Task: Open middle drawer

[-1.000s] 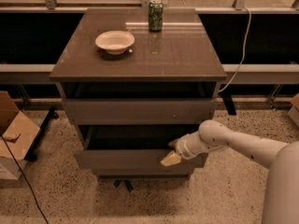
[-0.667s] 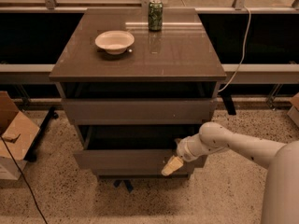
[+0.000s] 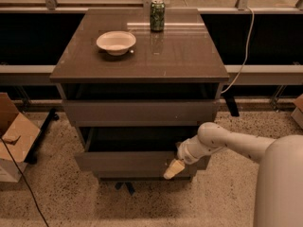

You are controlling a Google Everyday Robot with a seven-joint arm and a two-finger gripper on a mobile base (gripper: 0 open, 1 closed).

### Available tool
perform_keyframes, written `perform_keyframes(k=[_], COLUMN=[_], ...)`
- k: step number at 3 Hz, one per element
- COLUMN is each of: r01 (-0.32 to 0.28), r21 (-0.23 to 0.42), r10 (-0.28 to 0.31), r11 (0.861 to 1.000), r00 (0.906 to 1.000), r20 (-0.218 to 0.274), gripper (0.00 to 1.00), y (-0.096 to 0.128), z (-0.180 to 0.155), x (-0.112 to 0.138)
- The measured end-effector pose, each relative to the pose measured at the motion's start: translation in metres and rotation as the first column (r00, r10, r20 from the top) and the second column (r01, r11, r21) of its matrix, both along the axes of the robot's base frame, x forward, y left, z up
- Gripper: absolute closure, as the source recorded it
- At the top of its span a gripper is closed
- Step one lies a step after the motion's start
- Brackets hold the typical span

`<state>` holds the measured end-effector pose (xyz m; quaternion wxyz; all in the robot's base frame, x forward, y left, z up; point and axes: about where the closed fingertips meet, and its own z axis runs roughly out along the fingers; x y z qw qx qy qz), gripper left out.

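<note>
The cabinet (image 3: 142,56) has a wide grey-brown top drawer front (image 3: 142,112) slightly out. Below it the middle drawer (image 3: 123,163) is pulled out toward me, with a dark gap showing its inner box (image 3: 132,144) behind the front. My gripper (image 3: 173,169) is at the right end of the middle drawer's front, its tan tip pointing down-left over the front's lower edge. My white arm (image 3: 227,143) reaches in from the right. The lowest drawer is mostly hidden under the middle one.
A white bowl (image 3: 116,42) and a green can (image 3: 157,15) stand on the cabinet top. A cardboard box (image 3: 14,136) sits on the floor at left. A cable (image 3: 241,60) hangs at the right. The floor is speckled terrazzo (image 3: 71,202).
My gripper has dropped a little lower along the right end of the middle drawer's front. The drawer itself has hardly moved.
</note>
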<state>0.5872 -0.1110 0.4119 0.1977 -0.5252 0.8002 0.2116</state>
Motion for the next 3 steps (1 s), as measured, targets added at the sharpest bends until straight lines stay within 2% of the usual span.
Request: perform_keyframes(k=[2, 3], r01=[0.000, 0.000], r21=[0.000, 0.000], r10=[0.000, 0.000], r11=[1.000, 1.000], r00=[1.0000, 1.0000], r20=[0.000, 0.000], gripper=[0.65, 0.67], y=[0.0000, -0.0001], z=[0.0076, 0.0081], x=[0.0000, -0.0002])
